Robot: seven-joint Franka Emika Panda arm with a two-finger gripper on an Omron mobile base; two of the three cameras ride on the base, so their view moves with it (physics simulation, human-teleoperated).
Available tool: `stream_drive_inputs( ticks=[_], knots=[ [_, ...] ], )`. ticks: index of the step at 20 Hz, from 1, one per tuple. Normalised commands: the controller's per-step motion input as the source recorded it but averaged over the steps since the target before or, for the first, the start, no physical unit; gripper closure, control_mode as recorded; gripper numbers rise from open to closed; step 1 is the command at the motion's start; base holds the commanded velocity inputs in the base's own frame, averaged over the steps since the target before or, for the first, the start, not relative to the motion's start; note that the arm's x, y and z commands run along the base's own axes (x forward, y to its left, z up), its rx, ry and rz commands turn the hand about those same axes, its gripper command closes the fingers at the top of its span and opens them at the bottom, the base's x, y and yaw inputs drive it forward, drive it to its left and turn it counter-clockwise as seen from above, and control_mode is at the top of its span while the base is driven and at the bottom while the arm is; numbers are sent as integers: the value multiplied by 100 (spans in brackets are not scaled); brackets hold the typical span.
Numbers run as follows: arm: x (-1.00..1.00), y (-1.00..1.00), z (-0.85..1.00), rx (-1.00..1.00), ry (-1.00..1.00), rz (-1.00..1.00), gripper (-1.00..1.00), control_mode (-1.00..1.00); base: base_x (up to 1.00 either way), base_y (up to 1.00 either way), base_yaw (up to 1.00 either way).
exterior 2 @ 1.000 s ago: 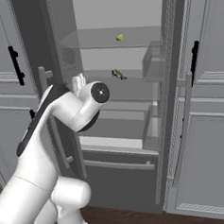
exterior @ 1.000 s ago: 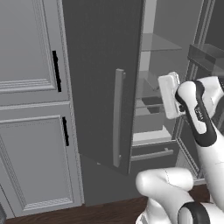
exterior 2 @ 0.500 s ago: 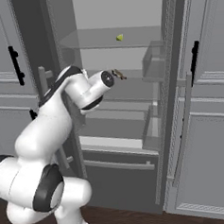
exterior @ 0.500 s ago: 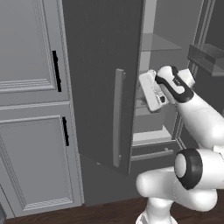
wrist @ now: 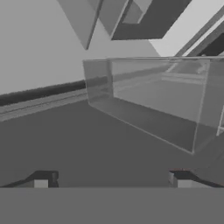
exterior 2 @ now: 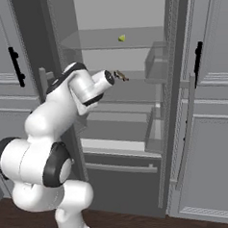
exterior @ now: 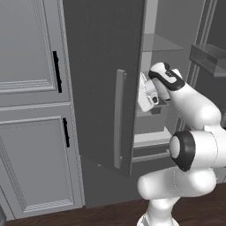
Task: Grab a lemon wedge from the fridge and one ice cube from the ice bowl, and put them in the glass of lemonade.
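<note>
The step in hand was reaching into the tall dark grey fridge (exterior 2: 128, 18); the two-finger gripper (wrist: 111, 180) stood wide open, empty; next, rise toward the tiny yellow lemon wedge (exterior 2: 122, 37) on the upper shelf.

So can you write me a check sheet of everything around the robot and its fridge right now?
Surface: clear fridge shelves.
Job's things: fridge open; lemon wedge on the upper shelf.
Clutter: dark small item on the shelf below; clear door bin.
Grippers: gripper open, holding nothing, reaching into the fridge.
Cables: nothing seen.
Surroundings: grey cabinets with black handles; dark wood floor.
</note>
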Motion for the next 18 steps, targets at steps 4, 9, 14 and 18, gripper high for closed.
stream_drive_inputs(
  ticks=[4,9,14,18],
  knots=[
    [-100,92,0,0,-15,25,-100,-100,0,0,0],
    [-100,74,3,0,-22,19,-100,-100,0,0,0],
    [-53,85,8,0,-9,15,-100,-100,0,0,0],
    [4,100,0,0,0,5,-100,-100,0,0,0]
  ],
)
